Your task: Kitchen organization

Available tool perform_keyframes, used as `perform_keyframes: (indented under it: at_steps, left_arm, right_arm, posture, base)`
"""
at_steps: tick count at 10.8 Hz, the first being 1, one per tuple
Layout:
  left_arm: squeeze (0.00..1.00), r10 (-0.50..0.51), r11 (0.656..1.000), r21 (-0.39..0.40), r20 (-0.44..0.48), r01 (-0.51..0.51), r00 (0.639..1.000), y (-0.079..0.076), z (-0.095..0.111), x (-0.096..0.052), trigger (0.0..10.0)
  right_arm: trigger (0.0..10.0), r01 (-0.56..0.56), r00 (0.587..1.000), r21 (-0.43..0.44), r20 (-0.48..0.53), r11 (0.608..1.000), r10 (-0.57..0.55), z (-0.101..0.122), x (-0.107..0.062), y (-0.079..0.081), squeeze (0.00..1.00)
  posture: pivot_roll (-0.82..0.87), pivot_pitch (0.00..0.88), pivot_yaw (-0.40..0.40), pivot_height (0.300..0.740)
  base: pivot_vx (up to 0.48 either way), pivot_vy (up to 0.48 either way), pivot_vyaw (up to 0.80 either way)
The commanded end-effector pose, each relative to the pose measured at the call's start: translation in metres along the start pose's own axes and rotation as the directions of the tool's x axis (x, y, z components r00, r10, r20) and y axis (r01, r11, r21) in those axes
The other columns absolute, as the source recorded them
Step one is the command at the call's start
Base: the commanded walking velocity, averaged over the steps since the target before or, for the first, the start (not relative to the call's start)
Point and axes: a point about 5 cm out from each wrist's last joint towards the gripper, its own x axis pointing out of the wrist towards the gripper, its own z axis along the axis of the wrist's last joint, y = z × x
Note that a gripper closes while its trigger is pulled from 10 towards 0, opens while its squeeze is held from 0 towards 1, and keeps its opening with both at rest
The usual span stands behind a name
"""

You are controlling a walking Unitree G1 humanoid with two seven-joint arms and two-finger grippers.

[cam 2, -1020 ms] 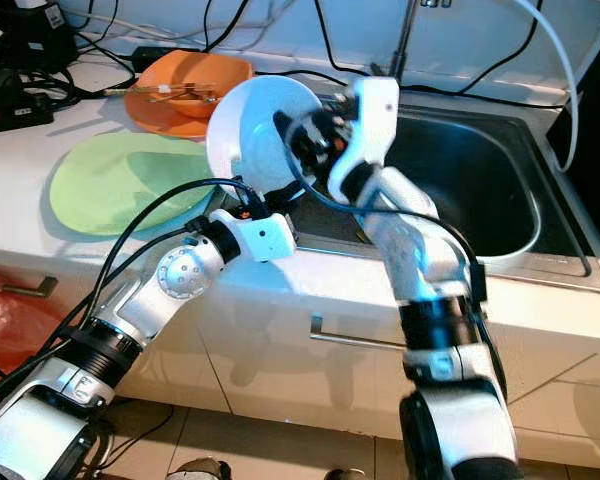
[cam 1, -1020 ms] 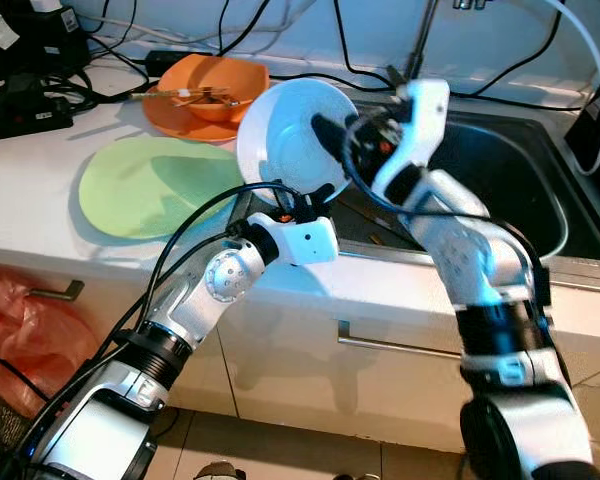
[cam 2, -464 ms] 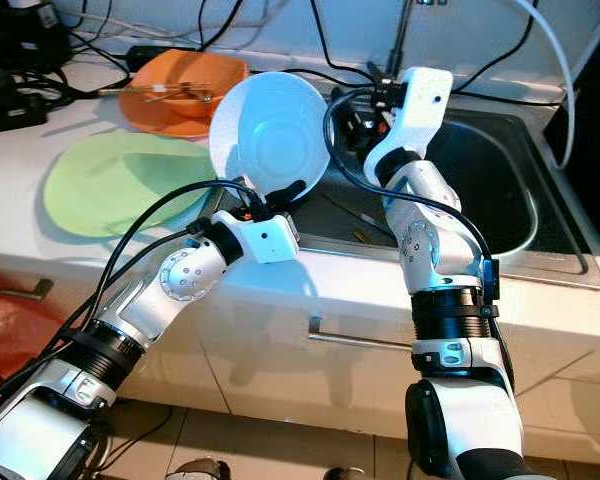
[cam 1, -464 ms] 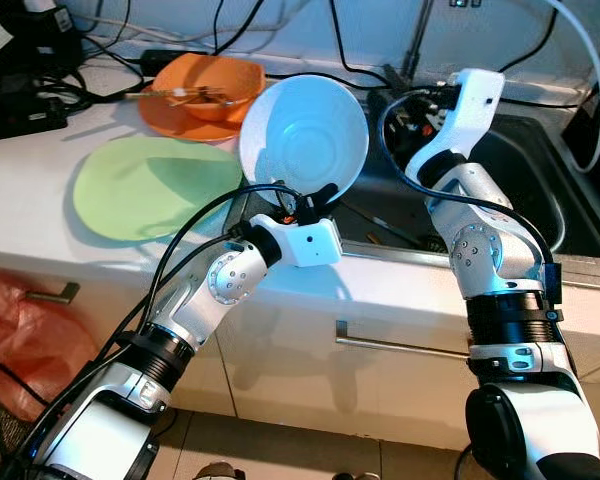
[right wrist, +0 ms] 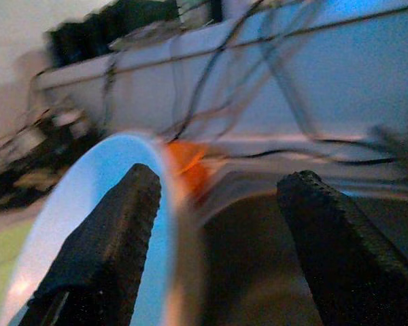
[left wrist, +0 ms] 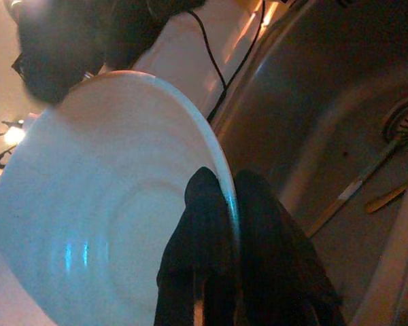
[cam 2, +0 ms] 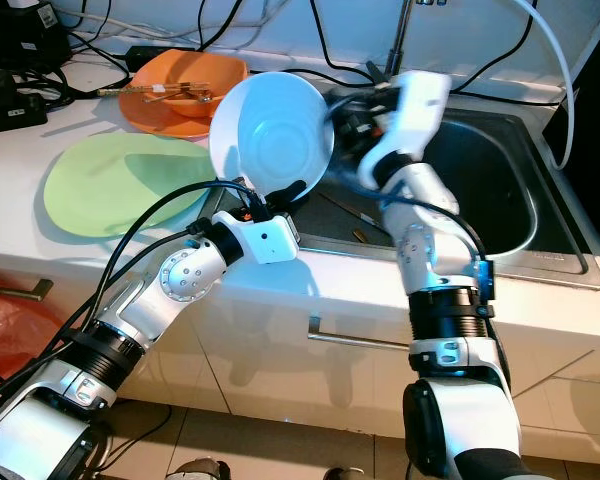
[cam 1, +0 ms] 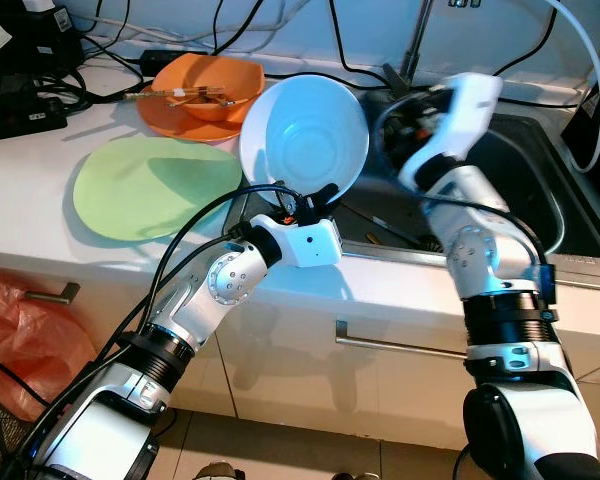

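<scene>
A white bowl (cam 1: 303, 138) is held tilted above the worktop (cam 1: 40, 210) edge beside the sink (cam 1: 520, 190) — its rim pinched by the left gripper (left wrist: 221, 204). The right gripper (right wrist: 217, 238) jaws are spread wide.

1. Head stereo pair: looks forward and down at the white kitchen counter (cam 1: 40, 190) and dark steel sink (cam 1: 520, 190); right eye shifted slightly, same scene.
2. Left wrist view: very close, along its black fingers (left wrist: 204, 238), facing the round white bowl (left wrist: 102, 204) and the sink.
3. Right wrist view: close, blurred, shares that bowl (right wrist: 115, 204).
</scene>
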Motion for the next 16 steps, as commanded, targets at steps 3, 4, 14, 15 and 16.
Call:
perform_keyframes:
  at_steps: [3,4,14,15,16]
  left_arm:
    - [0.0,0.007,1.0,0.002,0.027,-0.007,1.0,-0.002,0.005,0.001,0.0]
    - [0.0,0.014,1.0,0.001,0.036,-0.014,0.999,-0.001,0.006,0.001,0.0]
    - [0.0,0.017,0.999,0.029,0.047,-0.018,0.999,-0.003,0.008,0.0,0.0]
    - [0.0,0.016,0.999,0.031,0.043,-0.018,0.999,-0.003,0.007,0.0,0.0]
    - [0.0,0.012,0.999,0.034,0.044,-0.014,0.999,-0.003,0.007,-0.001,0.0]
  right_arm:
    - [10.0,-0.174,0.978,-0.021,-0.124,0.985,0.17,-0.014,-0.007,0.011,0.0]
    - [10.0,-0.161,0.976,-0.033,-0.157,0.986,0.154,-0.018,-0.008,0.008,0.0]
    - [0.0,0.162,0.937,0.036,-0.32,0.986,-0.142,0.008,0.017,-0.02,0.0]
    - [0.0,0.15,0.932,0.022,-0.337,0.988,-0.134,0.011,0.016,-0.019,0.0]
    - [0.0,0.136,0.926,0.013,-0.358,0.991,-0.122,0.01,0.014,-0.02,0.0]
  posture:
    - [0.12,0.057,-0.028,0.74]
    - [0.12,0.058,-0.026,0.74]
    - [0.12,0.059,-0.035,0.74]
    - [0.12,0.059,-0.035,0.74]
    - [0.12,0.059,-0.035,0.74]
  base:
    - [0.0,0.0,0.0]
    - [0.0,0.0,0.0]
    - [0.0,0.0,0.0]
    - [0.0,0.0,0.0]
    - [0.0,0.0,0.0]
